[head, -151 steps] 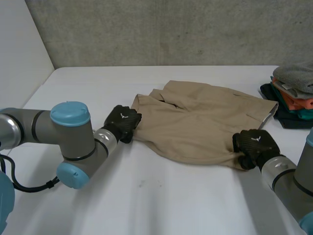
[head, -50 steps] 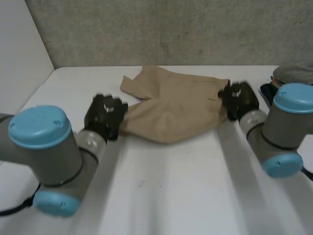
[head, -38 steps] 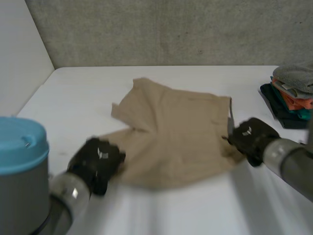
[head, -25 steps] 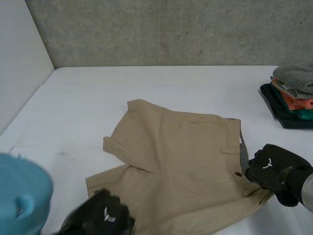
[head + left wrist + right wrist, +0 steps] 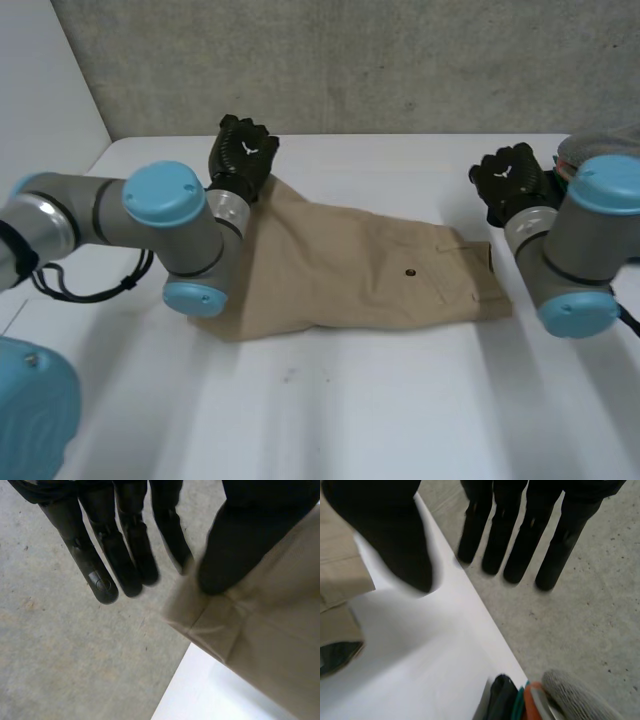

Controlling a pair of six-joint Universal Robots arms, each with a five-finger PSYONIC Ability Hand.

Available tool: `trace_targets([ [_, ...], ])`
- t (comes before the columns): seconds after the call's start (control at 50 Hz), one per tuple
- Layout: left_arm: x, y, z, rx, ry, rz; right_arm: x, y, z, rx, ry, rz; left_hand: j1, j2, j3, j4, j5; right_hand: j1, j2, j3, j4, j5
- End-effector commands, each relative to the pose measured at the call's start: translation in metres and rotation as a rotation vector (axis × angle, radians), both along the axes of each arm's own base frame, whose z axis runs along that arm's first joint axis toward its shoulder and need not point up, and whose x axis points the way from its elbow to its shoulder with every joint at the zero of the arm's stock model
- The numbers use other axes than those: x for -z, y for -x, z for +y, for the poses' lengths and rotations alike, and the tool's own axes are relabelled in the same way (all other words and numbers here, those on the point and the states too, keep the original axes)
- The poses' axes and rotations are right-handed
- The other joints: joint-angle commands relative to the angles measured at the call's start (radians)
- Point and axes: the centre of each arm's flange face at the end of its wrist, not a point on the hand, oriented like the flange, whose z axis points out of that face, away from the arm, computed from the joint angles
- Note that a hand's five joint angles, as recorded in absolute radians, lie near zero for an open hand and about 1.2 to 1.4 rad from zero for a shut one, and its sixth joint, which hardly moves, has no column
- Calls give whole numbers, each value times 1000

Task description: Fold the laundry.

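Tan shorts (image 5: 360,270) lie folded over on the white table (image 5: 400,400), the waistband end with a button towards my right arm. My left hand (image 5: 243,155) holds the far left corner of the shorts. In the left wrist view its fingers (image 5: 132,555) are straight and spread, and the thumb and index finger pinch the cloth's folded corner (image 5: 210,625). My right hand (image 5: 512,178) is past the far right end of the shorts. Its fingers (image 5: 520,545) are straight and hold nothing, with the tan cloth (image 5: 340,575) beside the thumb.
A stack of folded clothes (image 5: 560,695), grey on top of orange, teal and dark pieces, sits at the table's right edge beyond my right hand. A concrete wall (image 5: 400,60) runs along the table's back edge.
Both hands swept the shorts' near edge away to the back of the table, folding them in half. Only the right hand has since let go, but both hands' fingers have straightened.
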Motion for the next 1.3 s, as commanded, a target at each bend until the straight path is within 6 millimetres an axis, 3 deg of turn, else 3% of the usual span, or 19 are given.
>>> trace_targets([
  [0.02,9,13,8,66,-47,145,10,-5,-7,-4,0,-68,-515,-574,-578,-575,-569,-520,-548,-568,-573,-567],
  [0.14,-23,2,33,87,-60,207,-8,10,25,-3,-150,-88,-515,-574,-578,-575,-569,-520,-548,-568,-573,-567],
  [0.22,-20,-6,51,89,-102,185,-12,21,49,-47,-309,-109,-515,-574,-578,-575,-569,-520,-548,-568,-573,-567],
  [0.28,-21,-15,66,85,-132,174,-2,26,67,-111,-450,-117,-515,-574,-578,-575,-569,-520,-548,-568,-573,-567],
  [0.34,-20,-22,76,83,-152,166,7,35,77,-138,-539,-124,-515,-574,-578,-575,-569,-498,-526,-547,-551,-545],
  [0.48,-14,-33,96,86,-214,178,15,45,72,-117,-530,-136,-515,-574,-578,-575,-569,-407,-435,-455,-460,-454],
  [0.54,-10,-35,99,83,-241,193,24,46,67,-110,-509,-130,-515,-574,-578,-575,-569,-50,-78,-98,-103,-97],
  [0.56,-10,-36,100,83,-243,195,27,47,65,-107,-501,-126,-515,-574,-578,-575,-569,181,153,133,128,134],
  [0.58,-12,-37,101,81,-243,201,29,51,59,-83,-472,-120,-515,-574,-578,-575,-569,697,669,648,643,650],
  [0.6,-12,-37,101,81,-241,202,29,54,55,-60,-450,-113,-515,-574,-578,-575,-569,702,674,654,649,655],
  [0.68,-22,-39,104,83,-223,214,26,79,43,95,-356,-64,-515,-574,-578,-575,-569,702,674,654,649,655],
  [0.78,-41,-42,109,90,-186,237,-11,99,43,159,-204,48,-515,-574,-578,-575,-569,702,674,654,649,655],
  [0.84,-51,-44,112,94,-171,255,-16,110,40,176,-171,133,-515,-574,-578,-575,-569,702,674,654,649,655],
  [0.88,-56,-45,115,100,-170,275,-18,108,40,156,-160,142,-515,-574,-578,-575,-569,702,674,654,649,655],
  [0.9,-58,-47,115,100,-173,291,-19,100,43,120,-157,131,-515,-574,-578,-575,-569,537,509,489,484,491],
  [0.94,-59,-48,117,101,-180,306,-17,74,55,6,-169,95,-515,-574,-578,-575,-569,-179,-208,-228,-233,-226],
  [1.06,-57,-52,122,111,-240,376,-7,37,82,-205,-260,-43,-515,-574,-578,-575,-569,-303,-332,-352,-357,-350],
  [1.16,-56,-53,124,120,-266,417,20,36,82,-207,-363,-88,-515,-574,-578,-575,-569,-289,-318,-338,-343,-336],
  [1.3,-53,-54,126,120,-279,414,40,35,76,-206,-398,-73,-515,-574,-578,-575,-569,-219,-247,-267,-272,-266],
])
